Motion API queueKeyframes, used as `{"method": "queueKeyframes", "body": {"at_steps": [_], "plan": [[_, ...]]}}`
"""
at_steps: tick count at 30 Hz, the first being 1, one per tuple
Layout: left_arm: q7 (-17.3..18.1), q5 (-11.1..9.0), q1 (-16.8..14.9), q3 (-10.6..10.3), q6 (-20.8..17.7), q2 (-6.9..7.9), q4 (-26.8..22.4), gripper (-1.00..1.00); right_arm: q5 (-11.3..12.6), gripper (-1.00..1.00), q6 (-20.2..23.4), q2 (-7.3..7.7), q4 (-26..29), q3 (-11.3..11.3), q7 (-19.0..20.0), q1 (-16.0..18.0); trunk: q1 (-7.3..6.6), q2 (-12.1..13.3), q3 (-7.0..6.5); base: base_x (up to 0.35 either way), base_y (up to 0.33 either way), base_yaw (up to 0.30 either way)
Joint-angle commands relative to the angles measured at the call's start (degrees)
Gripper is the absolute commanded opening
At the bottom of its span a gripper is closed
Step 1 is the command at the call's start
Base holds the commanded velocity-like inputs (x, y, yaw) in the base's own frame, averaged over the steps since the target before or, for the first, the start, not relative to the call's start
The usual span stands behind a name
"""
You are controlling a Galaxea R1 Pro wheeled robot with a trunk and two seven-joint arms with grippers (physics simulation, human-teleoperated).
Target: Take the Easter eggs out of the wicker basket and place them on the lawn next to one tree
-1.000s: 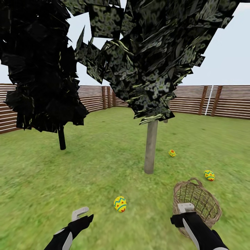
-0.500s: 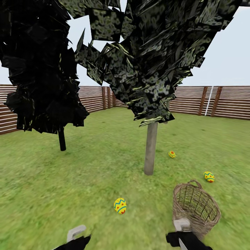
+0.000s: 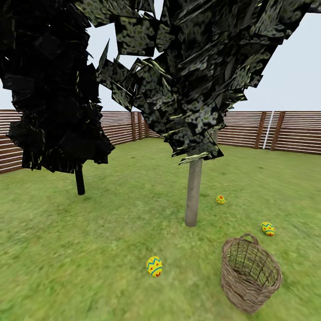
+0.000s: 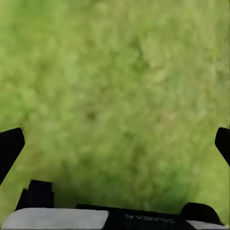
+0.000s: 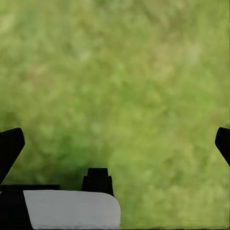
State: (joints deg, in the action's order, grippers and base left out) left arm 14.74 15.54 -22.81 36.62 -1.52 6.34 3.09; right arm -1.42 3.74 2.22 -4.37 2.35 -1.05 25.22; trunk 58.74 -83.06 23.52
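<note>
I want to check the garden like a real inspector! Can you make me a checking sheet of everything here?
Surface: lawn, mottled green grass, flat.
Job's things: wicker basket upright on the grass, no egg seen inside. Three Easter eggs lie on the lawn: nearest egg, right egg, far egg, all around the pale-trunked tree.
Clutter: nothing seen.
Grippers: left pincer open over bare grass, fingertips at the frame edges; right pincer open likewise, holding nothing.
Cables: nothing seen.
Surroundings: near-black tree to the left; brown slat fence around the garden; pale sky.
</note>
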Motion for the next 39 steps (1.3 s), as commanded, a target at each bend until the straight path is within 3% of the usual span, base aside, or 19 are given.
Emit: {"method": "queueKeyframes", "body": {"at_steps": [1,8,12,19,22,27,34,39], "plan": [[0.16,0.31,0.86,0.58,-0.15,0.09,0.11,1.00,-0.13,1.00,-0.01,-0.02,-0.52,0.22,-0.10,-0.03,-0.23,0.38,-0.13,0.000,0.000,0.000],[0.27,0.20,6.06,0.56,-0.23,0.17,0.16,1.00,-0.31,1.00,-0.21,-0.65,-1.22,0.27,-0.09,-2.58,-1.77,3.19,-1.39,0.000,0.000,0.000],[0.31,0.19,9.41,0.58,-0.24,0.17,0.24,1.00,-3.58,1.00,-0.48,-1.47,-1.25,0.22,-0.16,-7.70,-2.64,4.79,-2.11,0.000,0.000,0.000],[0.54,0.12,13.64,0.58,-0.18,0.01,0.25,1.00,-4.19,1.00,-4.97,-1.51,-1.25,0.20,-0.57,-15.59,-4.18,7.60,-3.36,0.000,0.000,0.000],[0.64,-1.56,15.67,0.57,0.20,-0.23,0.25,1.00,-4.21,1.00,-5.87,-1.51,-1.25,0.20,-0.64,-17.86,-4.84,8.80,-3.90,0.000,0.000,0.000],[1.69,-4.96,18.55,0.56,0.44,-0.41,0.25,1.00,-4.18,1.00,-6.81,-1.38,-1.25,0.20,-0.77,-19.30,-5.94,10.81,-4.80,0.000,0.000,0.000],[2.83,-5.42,19.45,0.52,0.39,-1.24,0.21,1.00,-3.89,1.00,-6.84,-0.70,-1.25,0.20,-0.89,-19.76,-7.48,13.61,-6.06,0.000,0.000,0.000],[2.65,-5.21,19.63,0.43,0.46,-2.76,0.27,1.00,-3.53,1.00,-6.84,-0.64,-1.19,-0.09,-1.83,-19.77,-8.57,15.62,-6.95,0.000,0.000,0.000]]}}
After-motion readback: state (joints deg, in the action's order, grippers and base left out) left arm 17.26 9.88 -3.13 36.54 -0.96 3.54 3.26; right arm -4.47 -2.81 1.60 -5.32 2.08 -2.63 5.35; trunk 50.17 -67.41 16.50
